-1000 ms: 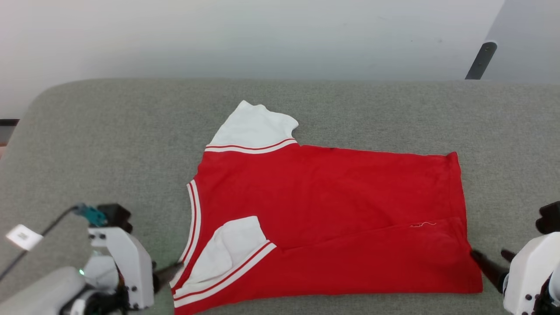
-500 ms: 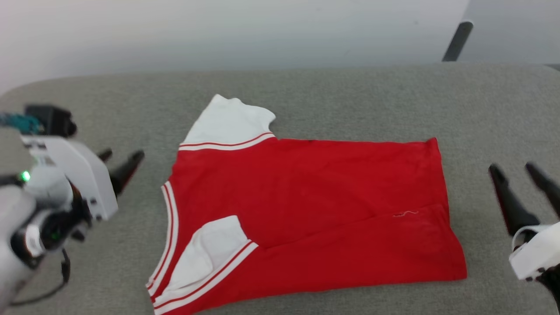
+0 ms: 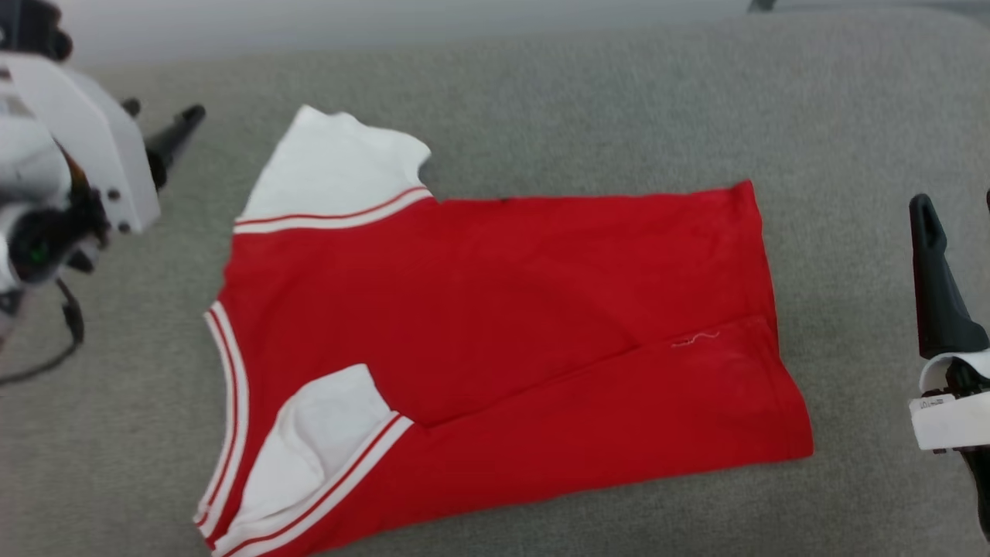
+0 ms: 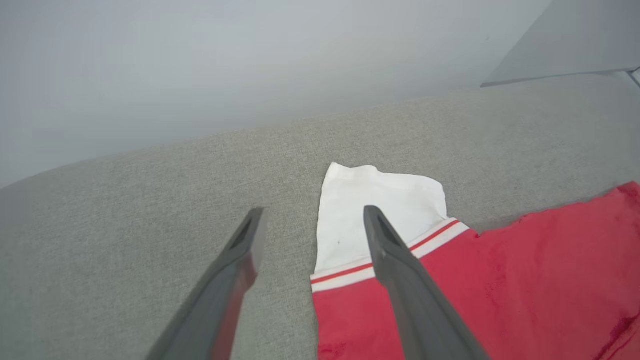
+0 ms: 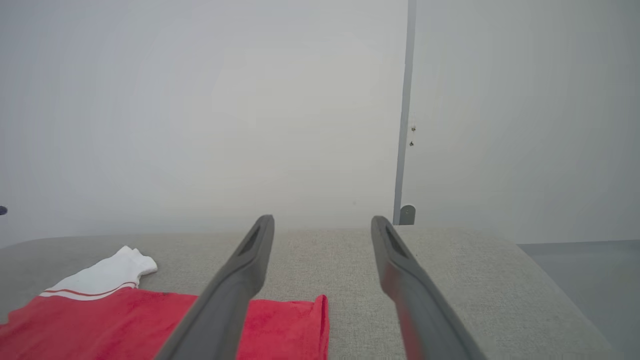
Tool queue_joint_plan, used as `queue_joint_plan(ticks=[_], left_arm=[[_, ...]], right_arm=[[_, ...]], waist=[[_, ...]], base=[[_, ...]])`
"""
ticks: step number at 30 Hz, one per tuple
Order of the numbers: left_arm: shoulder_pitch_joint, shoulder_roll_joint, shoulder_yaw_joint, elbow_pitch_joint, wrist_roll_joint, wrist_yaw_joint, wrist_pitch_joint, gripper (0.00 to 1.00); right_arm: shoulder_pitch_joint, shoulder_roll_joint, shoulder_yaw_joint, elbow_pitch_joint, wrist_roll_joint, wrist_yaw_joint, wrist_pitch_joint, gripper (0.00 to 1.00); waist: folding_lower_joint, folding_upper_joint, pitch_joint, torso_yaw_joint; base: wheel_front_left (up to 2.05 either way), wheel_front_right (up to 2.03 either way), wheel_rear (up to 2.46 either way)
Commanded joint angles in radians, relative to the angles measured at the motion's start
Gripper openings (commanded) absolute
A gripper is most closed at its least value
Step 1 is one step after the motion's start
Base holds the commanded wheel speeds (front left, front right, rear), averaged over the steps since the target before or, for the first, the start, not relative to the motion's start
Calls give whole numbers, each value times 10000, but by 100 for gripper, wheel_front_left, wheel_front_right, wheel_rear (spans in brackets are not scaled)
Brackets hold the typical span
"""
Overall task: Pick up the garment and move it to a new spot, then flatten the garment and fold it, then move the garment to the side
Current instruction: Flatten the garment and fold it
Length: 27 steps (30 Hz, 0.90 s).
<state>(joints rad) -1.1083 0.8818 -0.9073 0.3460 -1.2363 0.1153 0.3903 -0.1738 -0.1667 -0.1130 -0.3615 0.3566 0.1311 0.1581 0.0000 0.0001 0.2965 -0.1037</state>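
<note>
On the desk [image 3: 541, 93], centre of the head view: the garment [image 3: 495, 309] lies flat with the plain red side up, striped trim edge at 9 o'clock, hem [image 3: 762, 263] at 3 o'clock. The near long edge is already folded in, which traps the near sleeve [image 3: 317, 433] at 7 o'clock. The far sleeve [image 3: 332, 178] sticks out at 11 o'clock, not yet folded.

The left tool [image 3: 162, 110] is at 10 o'clock, fingers apart and holding nothing. In the left wrist view its right finger lines up over the far sleeve, so it looks staged to take the far edge. The right tool [image 3: 955, 203] is at 3 o'clock, just off the hem, also apart and empty, in the matching spot at the other end. The likely reason is that a two-point grab keeps the far edge straight for the second lengthwise fold.

Compared with a second ago:
- Both tools were hovering above the near corners (7 and 5 o'clock), clear of the fresh fold. They've since risen higher and swung toward the far side.
- Both were spread the whole time.
- The garment's shift in the picture is the head camera moving. The fold, the sleeves and the loose thread look unchanged.
</note>
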Motion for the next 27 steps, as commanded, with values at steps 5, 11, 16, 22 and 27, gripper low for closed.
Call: queue_joint_plan(ticks=[5, 11, 16, 22, 27], left_arm=[[-1217, -377, -222, 1022, 362, -300, 902, 100], [-2117, -842, -368, 2155, 380, -563, 1757, 100], [-2589, -1226, -498, 2948, 460, -824, 2069, 100], [-2938, -1637, -670, 3769, 571, -1079, 2361, 100], [-3017, -1995, -810, 4452, 558, -1203, 2583, 100]], right_arm=[[-285, 98, 148, 146, 272, -7, -200, 100], [-461, 123, 283, 249, 360, -7, -405, 100], [-545, 184, 377, 353, 391, -7, -461, 100], [-642, 218, 482, 459, 418, -7, -465, 100], [-695, 296, 517, 518, 439, -7, -369, 100]], waist=[[0, -1, 1461, -650], [0, -1, 2132, -811], [0, -1, 2448, -876], [0, -1, 2665, -900], [0, -1, 2742, -929]], base=[[0, 0, 0], [0, 0, 0], [0, 0, 0], [0, 0, 0], [0, 0, 0]])
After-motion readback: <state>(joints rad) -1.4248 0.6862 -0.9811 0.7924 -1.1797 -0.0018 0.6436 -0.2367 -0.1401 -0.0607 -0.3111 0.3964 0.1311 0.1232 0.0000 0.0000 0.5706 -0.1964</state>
